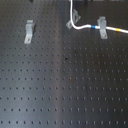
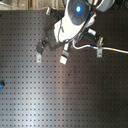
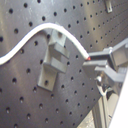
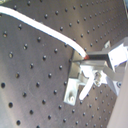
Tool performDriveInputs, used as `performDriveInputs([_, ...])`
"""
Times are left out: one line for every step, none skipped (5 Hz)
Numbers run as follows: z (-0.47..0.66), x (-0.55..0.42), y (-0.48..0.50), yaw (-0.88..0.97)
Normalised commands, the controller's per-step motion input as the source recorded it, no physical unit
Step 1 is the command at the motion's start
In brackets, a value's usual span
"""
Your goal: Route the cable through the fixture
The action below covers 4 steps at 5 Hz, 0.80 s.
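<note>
The fingers (image 3: 102,67) pinch the white cable (image 3: 30,37), which drapes over a grey clip (image 3: 54,60) on the perforated board (image 3: 30,95).

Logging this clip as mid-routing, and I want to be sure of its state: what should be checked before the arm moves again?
1. Gripper shut on the cable: ok, the cable runs into the fingers in both wrist views.
2. Cable crosses the fixture's forked top: ok in the first wrist view.
3. Cable seated between the prongs: cannot tell.
4. Cable free of kinks: ok, it shows smooth curves in the first exterior view.
5. Long clip at the first exterior view's left is clear of the cable: ok.
</note>
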Motion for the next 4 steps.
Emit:
performDriveInputs([-0.24, -0.097, -0.114, -0.4])
performDriveInputs([-0.09, 0.331, 0.004, 0.18])
performDriveInputs([0.0, 0.279, -0.309, 0.13])
performDriveInputs([0.0, 0.043, -0.411, -0.08])
